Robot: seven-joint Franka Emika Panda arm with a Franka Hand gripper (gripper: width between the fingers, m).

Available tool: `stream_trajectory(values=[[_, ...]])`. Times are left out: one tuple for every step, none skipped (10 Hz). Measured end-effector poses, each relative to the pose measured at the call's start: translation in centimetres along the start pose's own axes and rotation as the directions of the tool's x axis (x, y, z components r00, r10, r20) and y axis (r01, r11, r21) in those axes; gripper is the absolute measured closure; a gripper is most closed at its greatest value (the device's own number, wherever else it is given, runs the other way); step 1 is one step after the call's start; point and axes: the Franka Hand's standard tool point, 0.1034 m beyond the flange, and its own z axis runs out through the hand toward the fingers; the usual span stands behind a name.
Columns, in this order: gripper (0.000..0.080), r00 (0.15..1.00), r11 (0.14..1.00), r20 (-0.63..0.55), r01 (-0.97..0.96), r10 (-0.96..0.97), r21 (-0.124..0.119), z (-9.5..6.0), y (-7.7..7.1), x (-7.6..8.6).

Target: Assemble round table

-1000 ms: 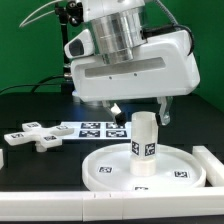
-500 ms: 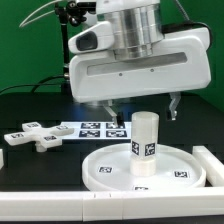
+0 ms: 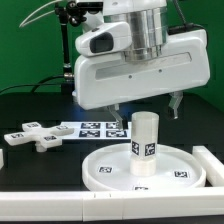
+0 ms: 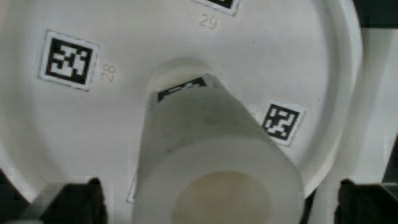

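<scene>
The white disc top (image 3: 100,172) lies flat at the front of the table. The short cylindrical leg (image 3: 145,143) stands upright at its centre, a marker on its side. My gripper (image 3: 146,107) hangs open and empty just above the leg, one finger (image 3: 116,110) on each side, clear of it. The cross-shaped foot (image 3: 35,135) lies on the table at the exterior view's left. In the wrist view I look down on the leg's top (image 4: 222,190) and the disc (image 4: 107,120), with my dark fingertips (image 4: 71,205) at the frame's edge.
The marker board (image 3: 95,128) lies behind the disc. A long white edge bar (image 3: 212,165) runs along the exterior view's right, another (image 3: 60,207) along the front. A black stand (image 3: 68,45) rises at the back.
My gripper has shifted slightly toward the exterior view's right. The leg stays upright on the disc, untouched.
</scene>
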Motion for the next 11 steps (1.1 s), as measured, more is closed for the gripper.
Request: stream_trajectory(values=[[0.0151, 0.995, 0.995, 0.011, 0.095, -0.095, -0.009, 0.41, -0.27, -0.23], [0.0151, 0.978, 0.978, 0.019, 0.208, -0.207, -0.012, 0.75, -0.40, -0.41], [0.0151, 0.962, 0.962, 0.021, 0.273, -0.272, -0.011, 0.76, -0.36, -0.43], [0.0151, 0.923, 0.923, 0.030, 0.384, -0.384, -0.018, 0.73, -0.42, -0.42], [0.0151, 0.883, 0.883, 0.038, 0.468, -0.467, -0.021, 0.78, -0.57, -0.41], [0.0151, 0.839, 0.839, 0.047, 0.543, -0.542, -0.023, 0.77, -0.55, -0.36], [0.0151, 0.776, 0.776, 0.061, 0.630, -0.628, -0.031, 0.57, -0.44, -0.12], [0.0151, 0.720, 0.719, 0.077, 0.694, -0.690, -0.039, 0.48, -0.50, 0.03], [0.0151, 0.679, 0.679, 0.088, 0.733, -0.729, -0.042, 0.49, -0.62, 0.07], [0.0151, 0.617, 0.616, 0.099, 0.787, -0.781, -0.041, 0.46, -0.51, 0.11], [0.0151, 0.568, 0.568, 0.102, 0.823, -0.817, -0.035, 0.47, -0.34, 0.04]])
